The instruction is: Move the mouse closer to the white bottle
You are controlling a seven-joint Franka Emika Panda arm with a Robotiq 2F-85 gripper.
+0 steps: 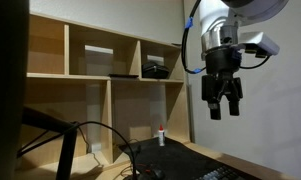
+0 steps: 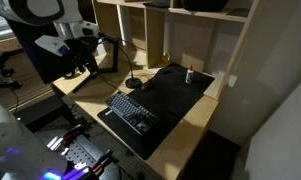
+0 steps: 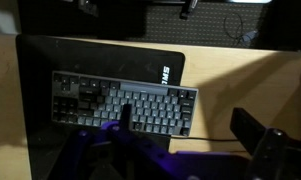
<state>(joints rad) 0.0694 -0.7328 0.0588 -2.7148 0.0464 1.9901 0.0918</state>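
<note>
The wooden shelf unit [image 1: 90, 60] fills the back of the scene, its left part lost behind a dark out-of-focus shape at the frame edge. Flat black items on its middle shelf are too dim to identify. Below it, the desk [image 2: 90, 95] carries a large black mat [image 2: 170, 95]. On the mat lies the keyboard [image 2: 130, 110], seen from straight above in the wrist view [image 3: 120, 102], where purple-lit dark shapes cover the lower edge.

The gripper [image 1: 223, 108] hangs high above the desk, jaws parted and holding nothing; the arm above it is cut off by the frame.

The mouse [image 2: 133, 82] is only a small dark rounded blob about midway along the mat's long side, with a cable near it. The white bottle [image 1: 162, 135] stands upright by the shelf's foot, at the mat's back edge in an exterior view [image 2: 188, 73], apart from the mouse.
</note>
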